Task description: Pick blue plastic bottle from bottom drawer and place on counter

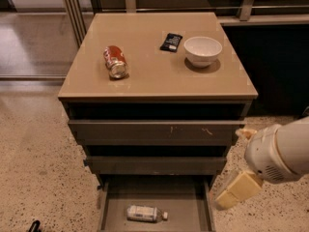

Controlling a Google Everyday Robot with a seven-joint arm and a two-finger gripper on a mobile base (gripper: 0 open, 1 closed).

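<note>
While the bottle [145, 213] lies on its side in the open bottom drawer [186, 204], the only thing there, none of your task is done: grasping, lifting and placing on the desk [154, 79] remain. Your claw [238, 191] hangs off the desk's right edge, low; you cannot tell whether it is clenched. The bowl [203, 50] near the back right corner looks empty.

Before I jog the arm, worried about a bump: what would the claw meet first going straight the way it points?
Probably the right wall of the bottom drawer: the claw, low right of the cabinet, points down-left at it. Depth is unclear; it might miss.
</note>
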